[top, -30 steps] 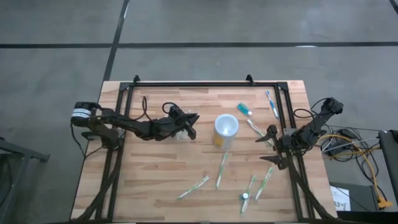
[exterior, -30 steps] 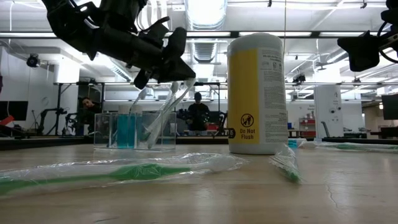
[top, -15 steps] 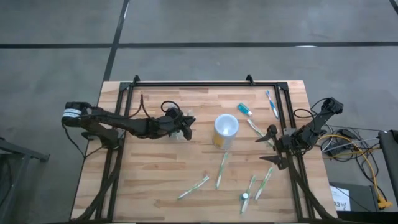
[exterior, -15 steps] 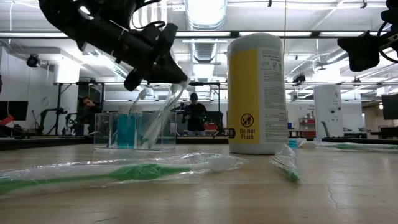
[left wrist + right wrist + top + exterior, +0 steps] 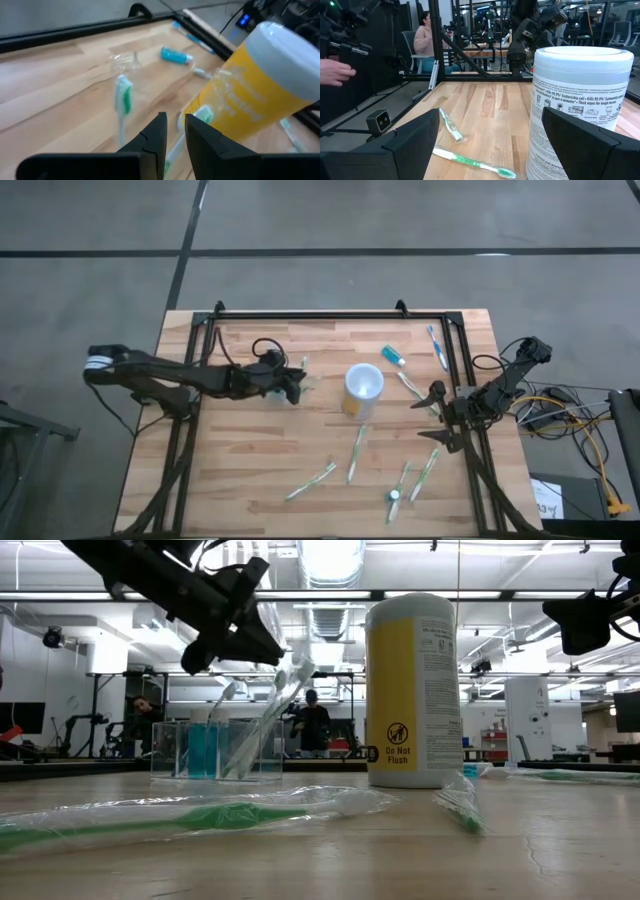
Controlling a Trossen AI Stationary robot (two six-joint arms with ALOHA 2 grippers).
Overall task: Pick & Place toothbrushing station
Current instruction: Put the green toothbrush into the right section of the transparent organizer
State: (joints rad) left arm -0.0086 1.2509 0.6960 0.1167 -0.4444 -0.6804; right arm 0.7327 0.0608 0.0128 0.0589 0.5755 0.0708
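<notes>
While the clear toothbrush holder (image 5: 216, 749) stands on the tabletop (image 5: 250, 450) left of centre, nearer the far edge, with white toothbrushes (image 5: 262, 720) leaning in it, the left tool (image 5: 292, 387) hangs just above it, fingers nearly together on nothing visible. Loading looks partly done: several wrapped toothbrushes (image 5: 356, 452) lie toward the near edge, beside the yellow wipes canister (image 5: 362, 388). Wide apart and empty, the right tool (image 5: 437, 417) waits at the right edge.

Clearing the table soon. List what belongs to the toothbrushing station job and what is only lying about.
Job:
- toothbrushing station, clear, with leaning toothbrushes in it
- left gripper, just above it

Lying about:
- yellow wipes canister
- wrapped toothbrushes on the wood
- blue tube
- right gripper, open, waiting at the table's right edge
</notes>
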